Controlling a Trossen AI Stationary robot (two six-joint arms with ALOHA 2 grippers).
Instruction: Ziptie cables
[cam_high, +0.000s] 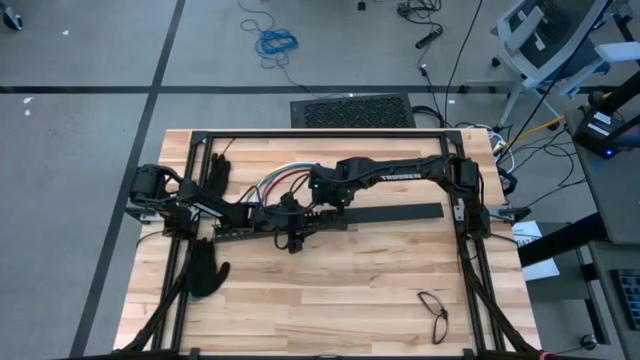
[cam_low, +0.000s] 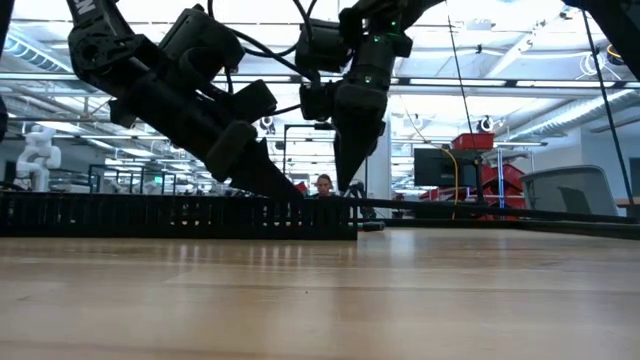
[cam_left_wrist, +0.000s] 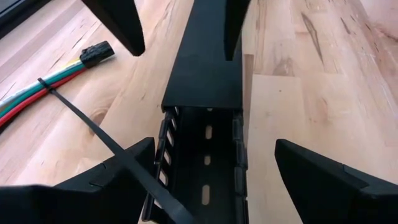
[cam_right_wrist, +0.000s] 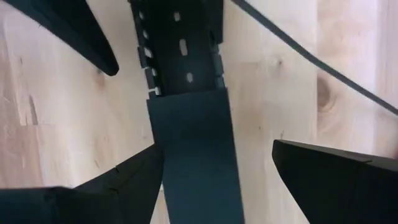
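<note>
The cables (cam_high: 280, 183), a red, blue, green and white bundle (cam_left_wrist: 31, 93), curve on the wood beyond a long black slotted channel (cam_left_wrist: 205, 155). A thin dark ziptie (cam_left_wrist: 93, 127) is looped around them. Its tail runs slanting over the channel's edge, close by one finger of my left gripper; whether it touches that finger, I cannot tell. My left gripper (cam_left_wrist: 214, 142) is open, low, a finger on either side of the channel, apart from it. My right gripper (cam_right_wrist: 217, 144) is open, points down and hovers over the channel's flat lid (cam_right_wrist: 196, 162). The ziptie (cam_right_wrist: 311, 62) shows beside it.
Two black gloves (cam_high: 216, 175) (cam_high: 205, 270) lie at the table's left. A thin dark loop (cam_high: 433, 312) lies near the front right. The black frame rails (cam_high: 465, 230) border the work area. Bare wood spreads in front of the channel. A person (cam_low: 323, 185) sits beyond the table.
</note>
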